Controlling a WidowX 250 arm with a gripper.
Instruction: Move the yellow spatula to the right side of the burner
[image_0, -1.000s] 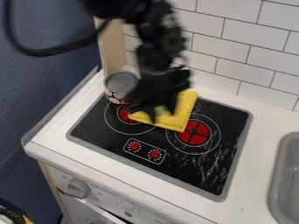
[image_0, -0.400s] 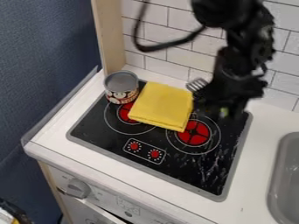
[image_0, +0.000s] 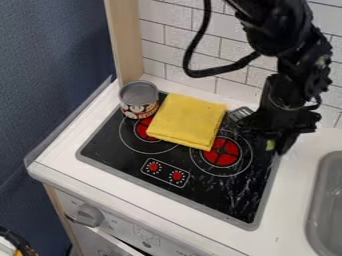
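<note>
Spreading beneath the claw (image_0: 272, 144) and off to its left are the white tabletop (image_0: 286, 215) and black cooktop (image_0: 224, 201), with a folded yellow cloth (image_0: 188, 120) to the claw's left and a can (image_0: 139, 102) farther left. Left of the claw is the nearer of 2 red burners (image_0: 227, 158). Nearly closed, the claw grips the spatula (image_0: 240, 114), its slotted head poking out up-left beside the cloth.
</note>
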